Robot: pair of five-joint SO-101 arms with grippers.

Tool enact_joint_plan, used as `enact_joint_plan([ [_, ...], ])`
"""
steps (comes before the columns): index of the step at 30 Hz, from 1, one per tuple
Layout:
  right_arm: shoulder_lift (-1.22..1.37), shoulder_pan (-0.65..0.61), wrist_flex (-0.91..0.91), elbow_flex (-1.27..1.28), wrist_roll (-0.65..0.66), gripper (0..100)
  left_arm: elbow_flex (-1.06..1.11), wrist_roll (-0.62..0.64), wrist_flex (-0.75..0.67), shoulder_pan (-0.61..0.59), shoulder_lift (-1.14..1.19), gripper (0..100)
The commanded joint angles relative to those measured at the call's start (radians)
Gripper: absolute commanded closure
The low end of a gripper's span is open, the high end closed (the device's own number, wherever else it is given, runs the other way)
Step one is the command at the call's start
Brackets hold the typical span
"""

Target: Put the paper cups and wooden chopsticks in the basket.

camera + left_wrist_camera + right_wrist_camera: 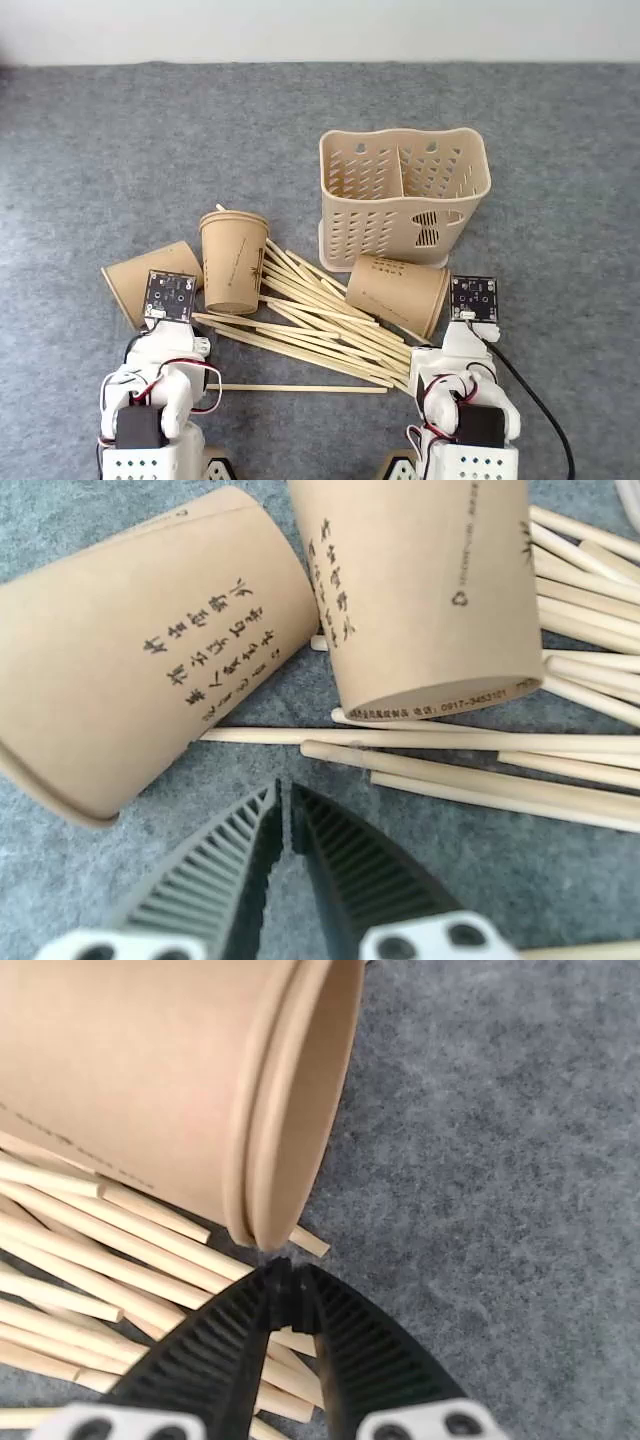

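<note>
The grey table (90, 150) bears an upright, slotted basket (375, 235) with two compartments. Three paper cups sit on the table. One cup (233, 262) lies on its side, the left cup (140, 282) lies on its side beside it, and the right cup (398, 292) lies tipped just in front of the basket, resting on the wooden chopsticks (320, 325) scattered between the arms. The left pincer (285, 792) is closed and empty near the left cup. The right pincer (290, 1270) is closed and empty by the right cup's rim.

Vertical characters (335, 580), recycling sign (460, 598) and digits (470, 696) on paper cup (410, 540)
</note>
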Motion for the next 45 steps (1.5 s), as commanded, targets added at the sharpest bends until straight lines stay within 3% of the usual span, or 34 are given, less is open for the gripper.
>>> enact_joint_plan([
  [1,-0.007,-0.005,0.005,0.018,0.006,99.0,-0.005,-0.011,0.003,-0.005,-0.012,99],
  [19,-0.007,-0.11,0.005,0.014,0.012,98.7,-0.005,-0.011,0.003,-0.005,-0.012,99],
  [28,-0.007,-0.021,0.03,-0.147,0.238,98.7,-0.005,-0.011,0.003,-0.005,-0.012,99],
  [35,-0.005,-0.001,0.048,-0.388,0.16,99.1,-0.005,-0.011,0.003,-0.005,-0.012,99],
  [45,0.022,0.007,0.056,-0.609,-0.098,98.7,-0.005,-0.011,0.003,-0.005,-0.012,99],
])
